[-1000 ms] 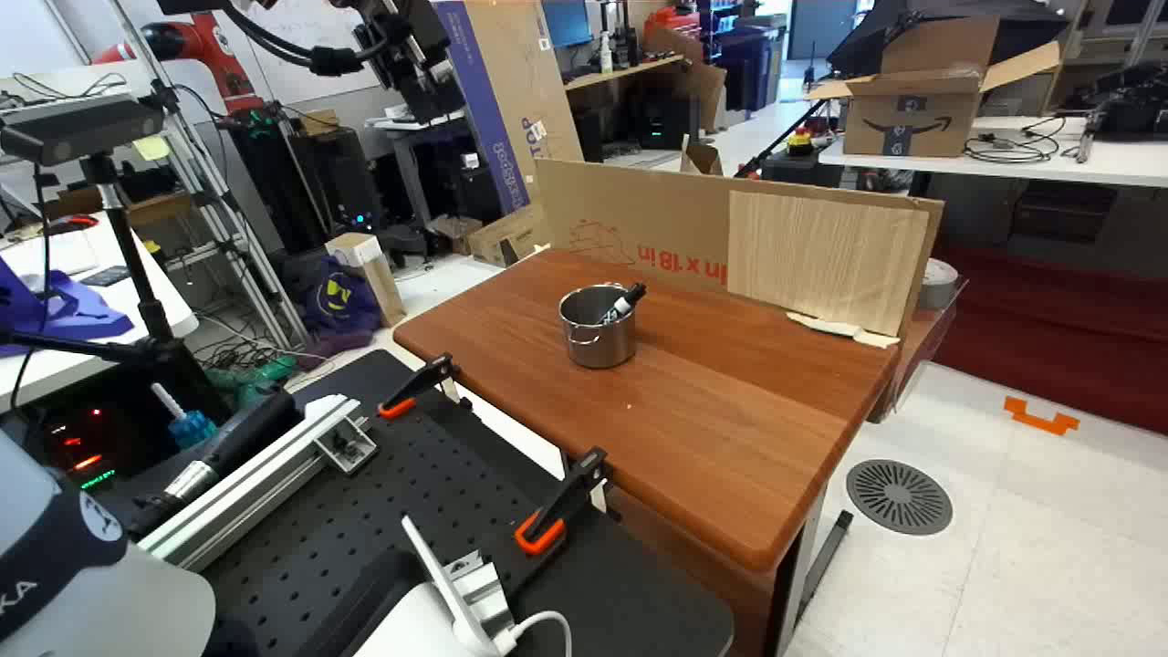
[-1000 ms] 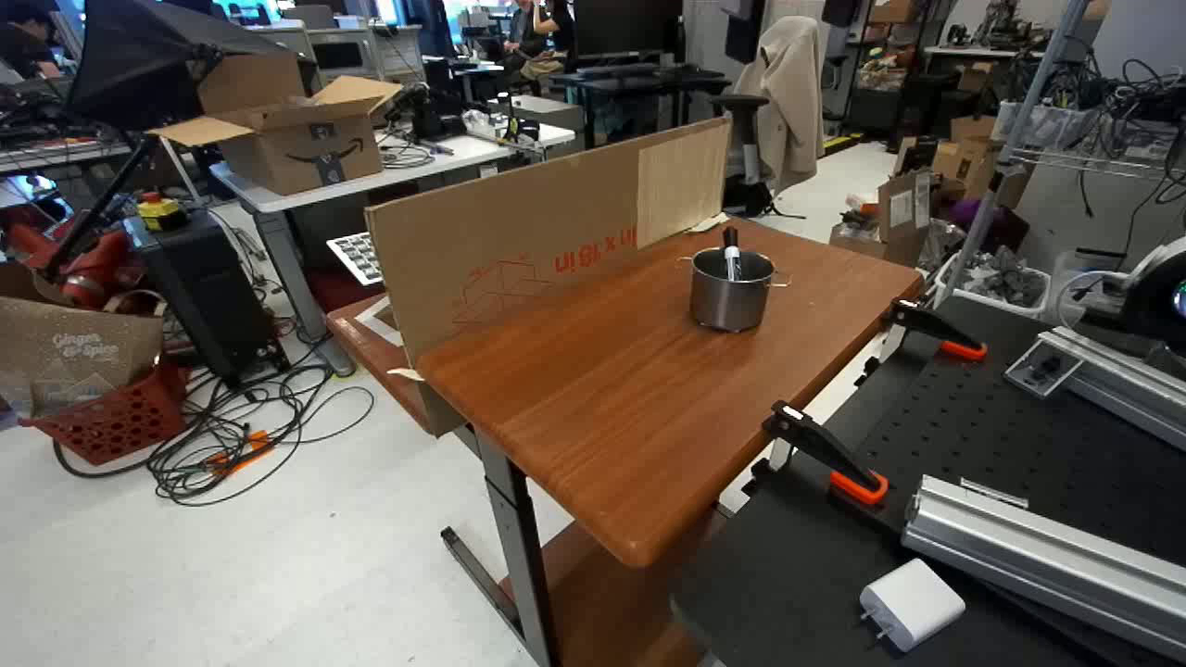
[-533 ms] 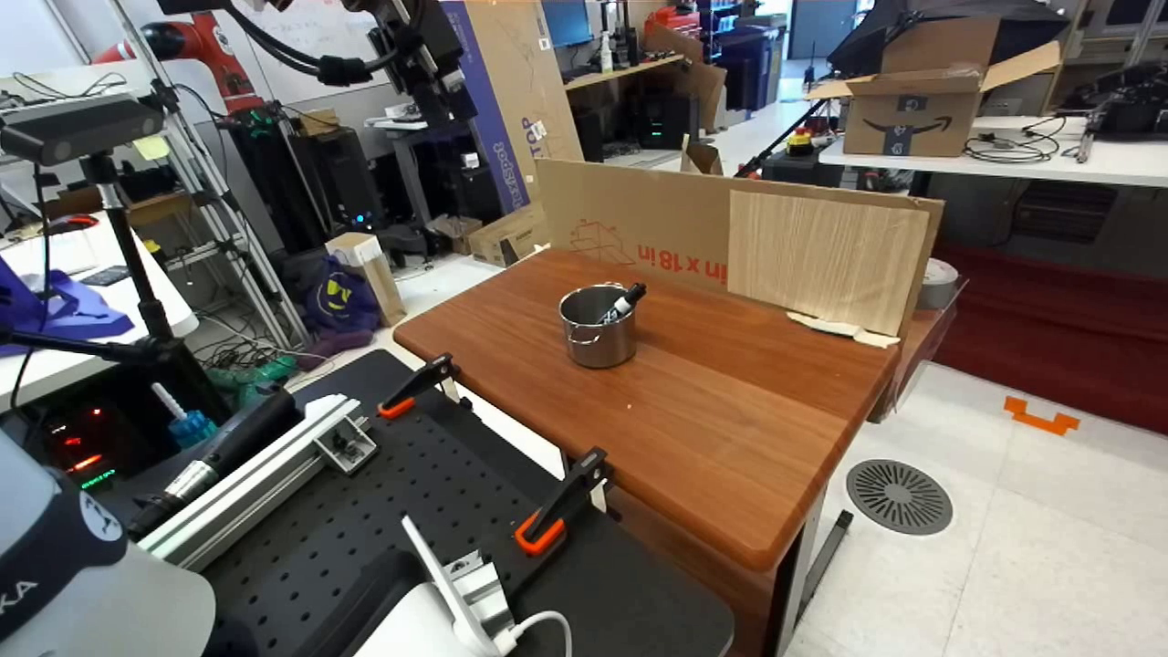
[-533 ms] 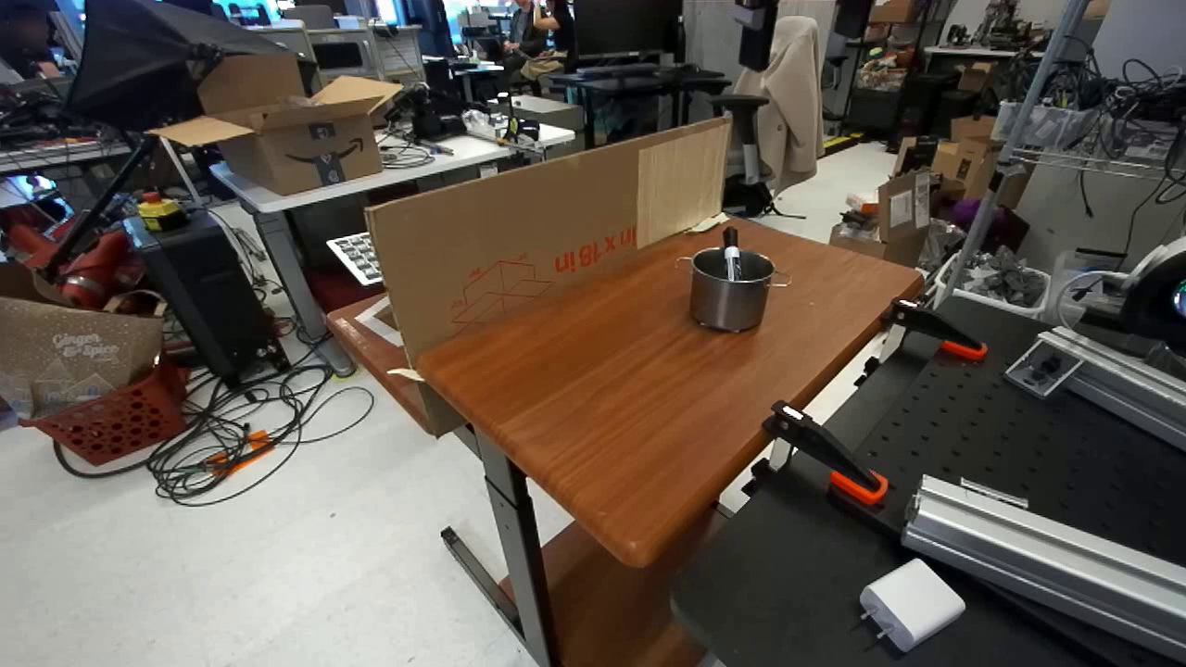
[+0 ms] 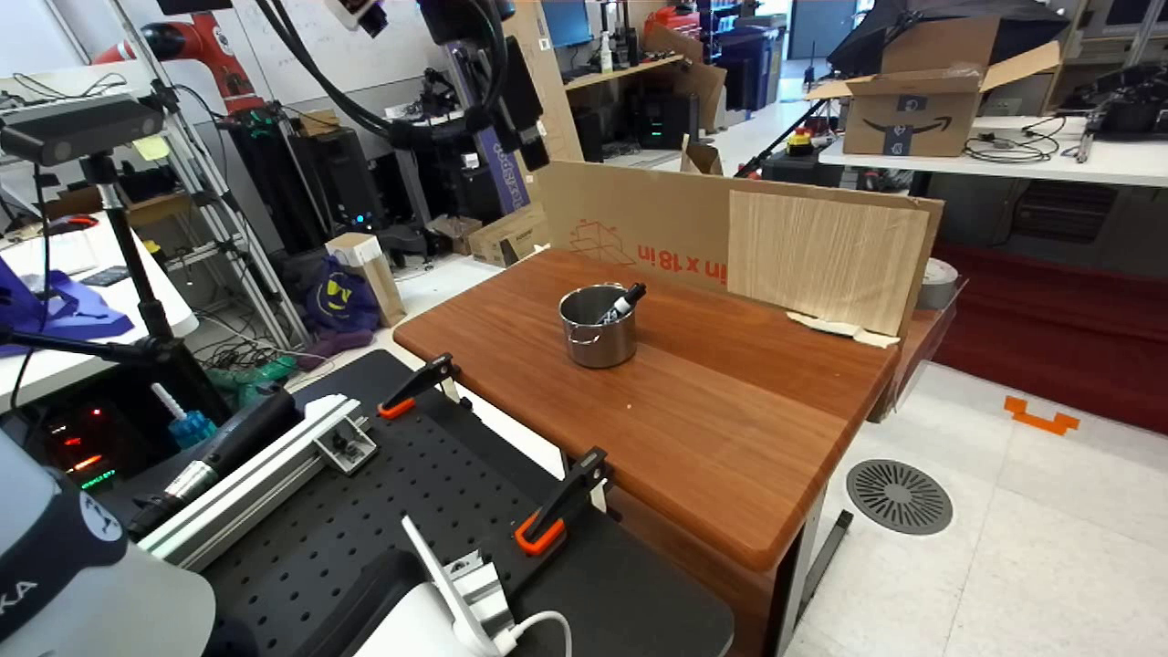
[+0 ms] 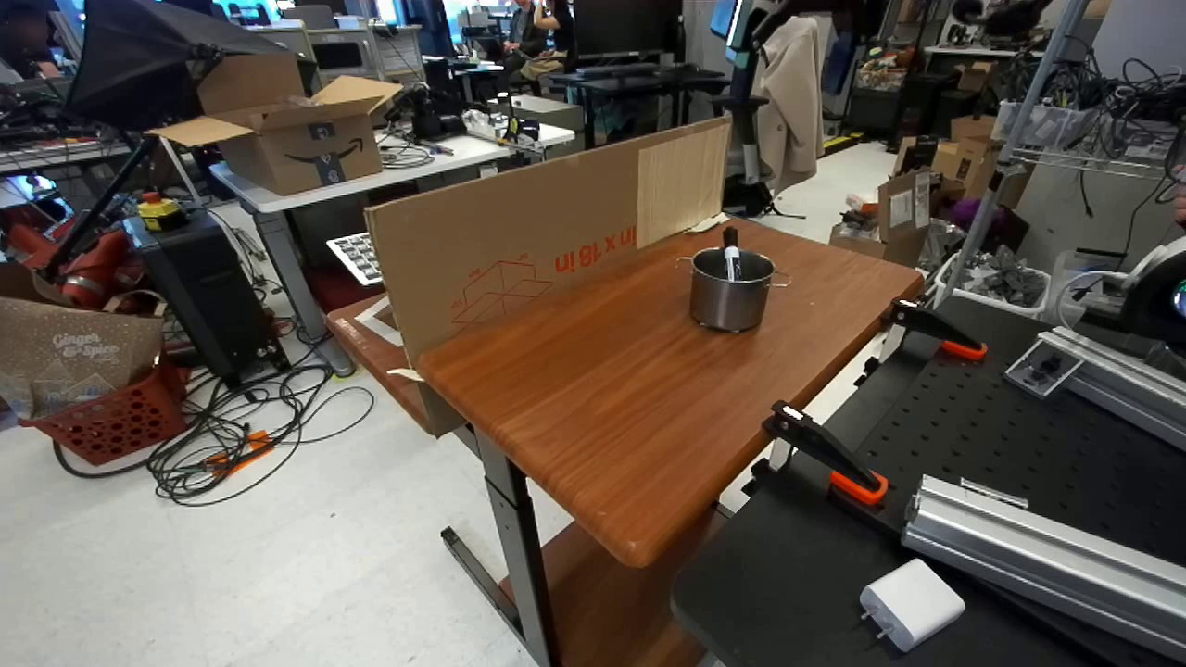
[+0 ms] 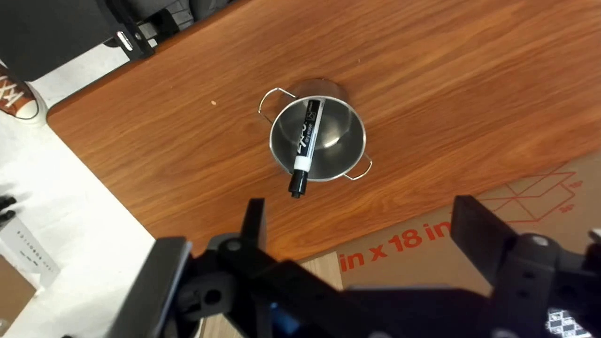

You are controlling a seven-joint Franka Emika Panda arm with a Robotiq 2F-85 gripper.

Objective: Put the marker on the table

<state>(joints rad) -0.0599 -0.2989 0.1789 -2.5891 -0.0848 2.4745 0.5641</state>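
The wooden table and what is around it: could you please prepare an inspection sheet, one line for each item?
Surface: wooden table, with a small pale speck on it.
Job's things: marker leans inside the metal pot, cap end sticking out; not yet on the wooden table.
Clutter: white adapter on the black bench; two clamps at its edge.
Gripper: open, holding nothing.
Cables: black cables tangled on the floor.
Surroundings: cardboard panel upright along the table's edge; shoe near its corner, wrist view.

1. My gripper (image 7: 360, 209): fingers (image 7: 478, 232) spread wide apart, wrist view.
2. Wrist (image 5: 464, 22): I hold it high, gripper slanting down, in an exterior view.
3. My arm (image 5: 137, 607): white lower part bottom left, in an exterior view.
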